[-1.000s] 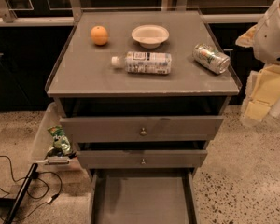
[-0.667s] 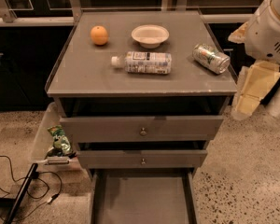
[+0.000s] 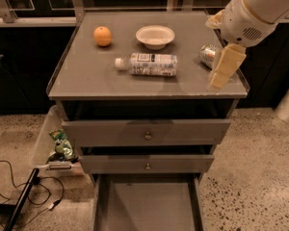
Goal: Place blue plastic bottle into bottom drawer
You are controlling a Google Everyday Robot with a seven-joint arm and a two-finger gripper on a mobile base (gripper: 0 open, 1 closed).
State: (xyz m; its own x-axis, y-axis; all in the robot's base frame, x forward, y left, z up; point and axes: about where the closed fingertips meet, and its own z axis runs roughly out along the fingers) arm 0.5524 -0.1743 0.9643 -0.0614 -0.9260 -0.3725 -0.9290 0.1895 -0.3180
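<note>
The blue plastic bottle [image 3: 149, 64] lies on its side in the middle of the grey cabinet top [image 3: 86, 76], white cap pointing left. The bottom drawer [image 3: 147, 206] is pulled open at the foot of the cabinet and its flat grey floor is bare. My gripper [image 3: 225, 67] hangs from the white arm [image 3: 253, 13] over the top's right front corner, to the right of the bottle and apart from it. It holds nothing and covers part of the silver-green can [image 3: 207, 54].
An orange [image 3: 102, 36] and a white bowl [image 3: 155, 36] sit at the back of the top. Two shut drawers with round knobs [image 3: 147, 135] lie above the open one. A clear bin with a green bag [image 3: 61, 146] and cables [image 3: 19, 196] lie on the floor at left.
The arm has swung left, from beside the cabinet to over its right front corner, and now covers part of the can. The bottle has not moved.
</note>
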